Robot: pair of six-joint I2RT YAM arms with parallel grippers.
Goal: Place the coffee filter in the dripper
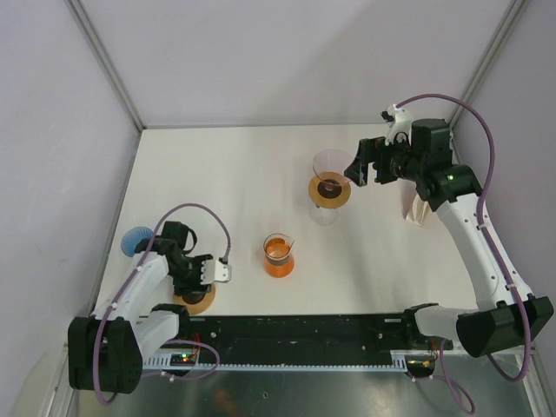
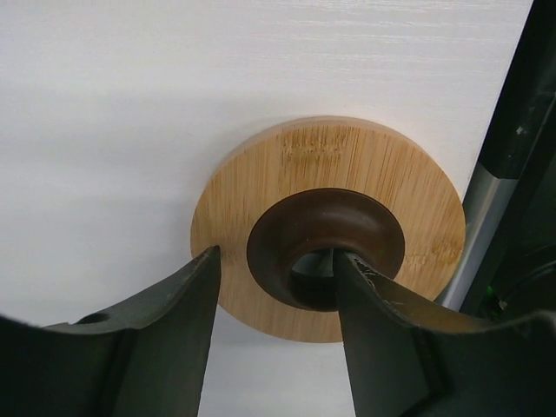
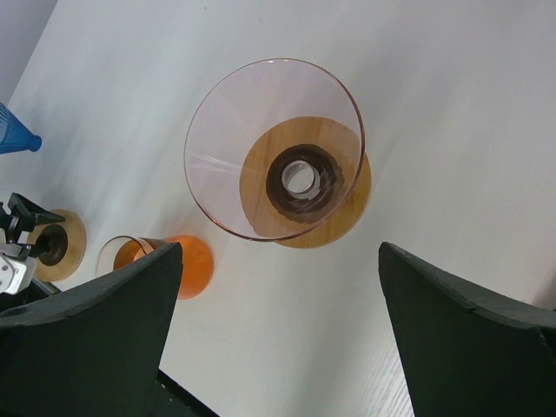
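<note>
— Right gripper (image 1: 367, 169) first: what do you make of it?
— Jaws spread as wide as they go, nothing between them. It hangs just beside the dripper (image 3: 226, 165), on its right and a little above, with the glass cone's mouth facing the wrist camera.
— And the left gripper (image 2: 276, 254)?
— Low at the near left, jaws part way apart. One fingertip sits over the hole of a brown ring (image 2: 326, 217), the other outside it, with bare wood showing between that finger and the ring. I don't see it clamped on anything.
— Count it all for me.
— Two grippers. One dripper, a glass cone on a wooden collar. One beaker (image 1: 278, 256) with orange liquid. One loose wooden disc (image 2: 330, 156) carrying that ring. One blue thing (image 1: 135, 241) at the left edge, too small to name.
— The coffee filter (image 1: 417, 208)?
— One pale folded paper shape on the table (image 1: 243, 174), partly hidden behind the right arm. It lies near the right gripper on the side away from the dripper, apart from both, and well apart from the left gripper.
</note>
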